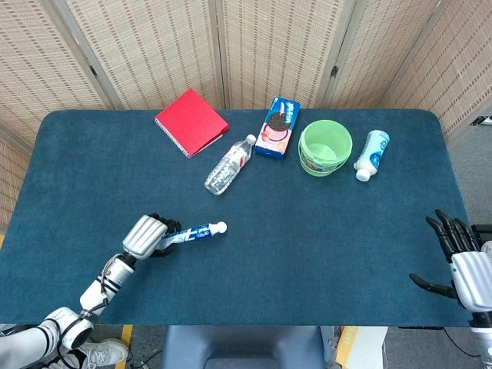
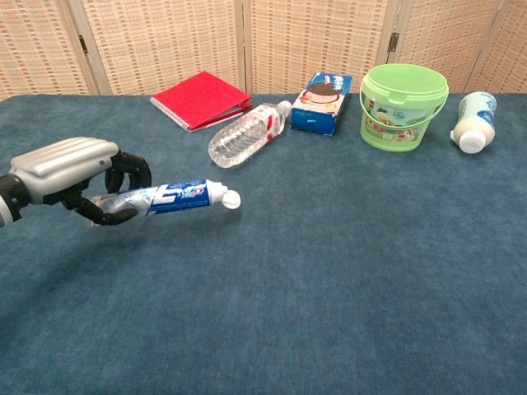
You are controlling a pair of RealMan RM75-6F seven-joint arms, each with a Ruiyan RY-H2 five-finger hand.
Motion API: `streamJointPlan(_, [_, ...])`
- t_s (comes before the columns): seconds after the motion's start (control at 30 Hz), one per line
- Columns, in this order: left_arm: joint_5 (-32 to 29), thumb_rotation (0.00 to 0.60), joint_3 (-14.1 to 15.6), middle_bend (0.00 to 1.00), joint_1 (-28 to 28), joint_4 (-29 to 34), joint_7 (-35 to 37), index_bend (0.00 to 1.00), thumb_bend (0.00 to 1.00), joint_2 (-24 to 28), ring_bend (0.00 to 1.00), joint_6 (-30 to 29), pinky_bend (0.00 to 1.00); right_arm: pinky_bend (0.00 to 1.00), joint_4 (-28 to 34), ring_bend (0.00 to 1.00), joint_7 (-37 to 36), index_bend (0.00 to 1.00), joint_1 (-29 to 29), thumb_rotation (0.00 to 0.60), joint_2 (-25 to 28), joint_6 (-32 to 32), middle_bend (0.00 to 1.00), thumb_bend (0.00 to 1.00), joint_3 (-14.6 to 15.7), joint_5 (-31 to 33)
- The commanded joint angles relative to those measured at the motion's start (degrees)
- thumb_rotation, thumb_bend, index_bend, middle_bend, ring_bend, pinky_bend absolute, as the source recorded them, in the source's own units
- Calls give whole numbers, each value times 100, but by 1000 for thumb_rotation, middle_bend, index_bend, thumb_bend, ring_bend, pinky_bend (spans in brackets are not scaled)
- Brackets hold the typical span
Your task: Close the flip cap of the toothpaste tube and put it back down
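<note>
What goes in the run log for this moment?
left hand: holds tube, lifted | cap: open | right hand: open, moving in | step: close cap

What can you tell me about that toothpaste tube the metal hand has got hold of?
The toothpaste tube is a slim, soft-looking tube, silvery at its crimped tail and blue and white along the body, with print too small to read. The left hand grips its tail end. The tube looks lifted off the blue table, roughly level, nose pointing towards the table's middle. Its white flip cap hangs open at the nose. Nothing else touches it.
</note>
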State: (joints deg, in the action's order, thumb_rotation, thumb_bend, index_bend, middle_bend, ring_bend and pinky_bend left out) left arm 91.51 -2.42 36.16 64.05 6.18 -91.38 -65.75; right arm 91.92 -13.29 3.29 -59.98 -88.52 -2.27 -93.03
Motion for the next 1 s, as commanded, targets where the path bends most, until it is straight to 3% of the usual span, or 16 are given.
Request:
streamJointPlan(0.03, [279,600,-18,719,108,135,421,662,461,219,657,-307,532,0,160,0,142,0,172,570,79,109,0,0,-34,-174])
streamJointPlan(0.47, [890,600,-97,748,460,1422,1076,695,535,930,681,-822,534,0,1041,0,862,0,1197,571,194,871,0,0,-350,-838])
streamJointPlan(1.0, [973,600,-79,754,775,2477,1652,701,538,1363,684,-597,533,0,1150,0,1221,0,2252,567,-610,1489,0,0,-732,-948])
